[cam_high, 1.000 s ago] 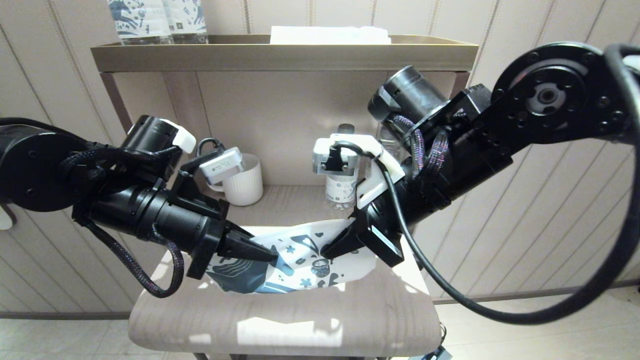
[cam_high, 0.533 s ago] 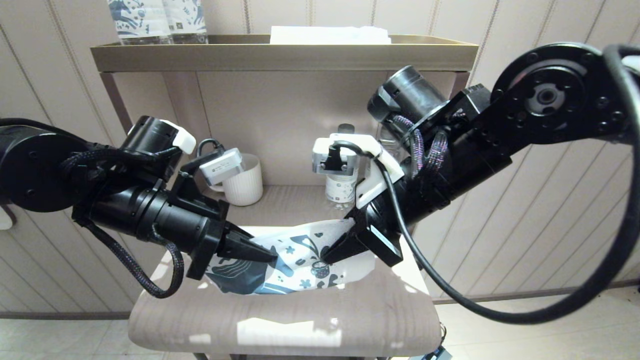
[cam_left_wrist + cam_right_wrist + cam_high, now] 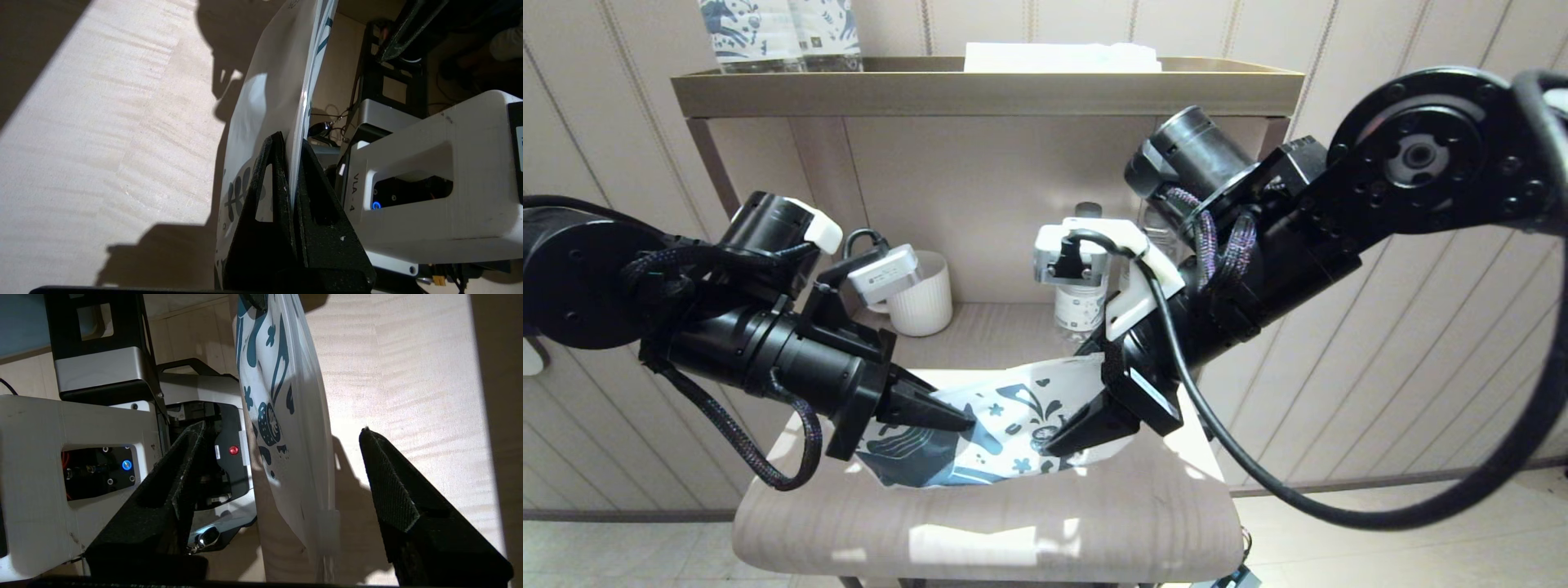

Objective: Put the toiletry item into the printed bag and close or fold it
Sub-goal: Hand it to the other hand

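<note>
The printed bag (image 3: 1001,425), white with dark blue flowers and squiggles, hangs just above the beige tabletop (image 3: 988,523) between my two grippers. My left gripper (image 3: 968,423) is shut on the bag's left part; the left wrist view shows the left gripper (image 3: 292,139) pinching the thin edge of the bag (image 3: 278,81). My right gripper (image 3: 1066,408) stands open at the bag's right end. In the right wrist view the bag (image 3: 286,396) passes between the right gripper's (image 3: 282,428) spread fingers, touching neither. The toiletry item is out of view.
A white ribbed cup (image 3: 923,302) and a clear water bottle (image 3: 1081,306) stand at the back of the tabletop. Above them a brass-coloured shelf (image 3: 980,86) carries labelled bottles (image 3: 776,33) and a flat white packet (image 3: 1062,57).
My right gripper has opened and let go of the bag's right end. The left gripper keeps its grip and has hardly moved.
</note>
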{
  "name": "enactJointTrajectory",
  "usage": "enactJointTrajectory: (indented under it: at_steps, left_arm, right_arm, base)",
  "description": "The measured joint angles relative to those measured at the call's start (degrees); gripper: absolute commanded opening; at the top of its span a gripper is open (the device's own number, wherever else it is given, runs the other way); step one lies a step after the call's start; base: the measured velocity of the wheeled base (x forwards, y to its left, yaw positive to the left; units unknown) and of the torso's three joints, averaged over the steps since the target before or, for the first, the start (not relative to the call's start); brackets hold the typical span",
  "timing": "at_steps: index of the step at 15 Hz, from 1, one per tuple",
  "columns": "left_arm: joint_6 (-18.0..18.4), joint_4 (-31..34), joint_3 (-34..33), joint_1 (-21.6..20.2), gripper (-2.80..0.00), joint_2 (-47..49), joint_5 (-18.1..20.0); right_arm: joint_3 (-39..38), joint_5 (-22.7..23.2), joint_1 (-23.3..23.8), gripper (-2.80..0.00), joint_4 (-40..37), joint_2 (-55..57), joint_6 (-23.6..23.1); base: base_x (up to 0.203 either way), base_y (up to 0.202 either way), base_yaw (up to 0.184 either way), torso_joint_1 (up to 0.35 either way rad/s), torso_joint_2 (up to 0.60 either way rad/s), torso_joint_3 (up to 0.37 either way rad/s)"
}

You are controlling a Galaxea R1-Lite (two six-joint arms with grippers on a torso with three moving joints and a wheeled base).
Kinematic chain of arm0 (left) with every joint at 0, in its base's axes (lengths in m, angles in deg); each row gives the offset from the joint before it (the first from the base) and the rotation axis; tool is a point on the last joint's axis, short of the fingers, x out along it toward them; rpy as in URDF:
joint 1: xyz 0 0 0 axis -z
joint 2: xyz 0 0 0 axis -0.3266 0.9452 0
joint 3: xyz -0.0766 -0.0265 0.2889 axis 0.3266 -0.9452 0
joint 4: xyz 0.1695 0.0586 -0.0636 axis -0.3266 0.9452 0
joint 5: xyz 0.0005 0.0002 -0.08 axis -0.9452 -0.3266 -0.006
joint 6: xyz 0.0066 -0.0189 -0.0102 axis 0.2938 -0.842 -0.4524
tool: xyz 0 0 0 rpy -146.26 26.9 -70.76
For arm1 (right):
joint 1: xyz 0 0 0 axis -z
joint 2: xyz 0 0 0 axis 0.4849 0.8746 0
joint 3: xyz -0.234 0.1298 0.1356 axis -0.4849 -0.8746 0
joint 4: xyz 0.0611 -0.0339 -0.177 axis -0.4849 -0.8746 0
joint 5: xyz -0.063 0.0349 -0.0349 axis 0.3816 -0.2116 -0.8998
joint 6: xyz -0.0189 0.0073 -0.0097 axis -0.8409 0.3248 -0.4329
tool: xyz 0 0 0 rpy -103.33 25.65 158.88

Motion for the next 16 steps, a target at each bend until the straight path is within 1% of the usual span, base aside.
enactJointTrajectory:
  at_steps: [7,13,14,16]
  left_arm:
    - [0.0,0.0,0.1,0.0,-2.8,-0.4,0.0]
    - [0.1,-0.1,0.0,0.0,-2.8,-0.2,-0.1]
    - [0.1,-0.1,0.0,0.0,-2.8,-0.2,-0.1]
    - [0.1,-0.1,0.1,0.0,-2.8,-0.2,-0.1]
  right_arm:
    - [-6.6,-0.1,0.9,0.0,0.7,-3.6,0.0]
    - [-8.2,0.3,3.2,0.0,0.9,-4.5,0.7]
    - [-8.8,0.4,3.8,0.0,1.8,-4.7,1.0]
    - [-11.1,0.6,4.6,0.0,5.8,-5.0,1.7]
  base:
    - [0.0,0.0,0.0,0.0,0.0,0.0]
    - [0.0,0.0,0.0,0.0,0.0,0.0]
    - [0.0,0.0,0.0,0.0,0.0,0.0]
    - [0.0,0.0,0.0,0.0,0.0,0.0]
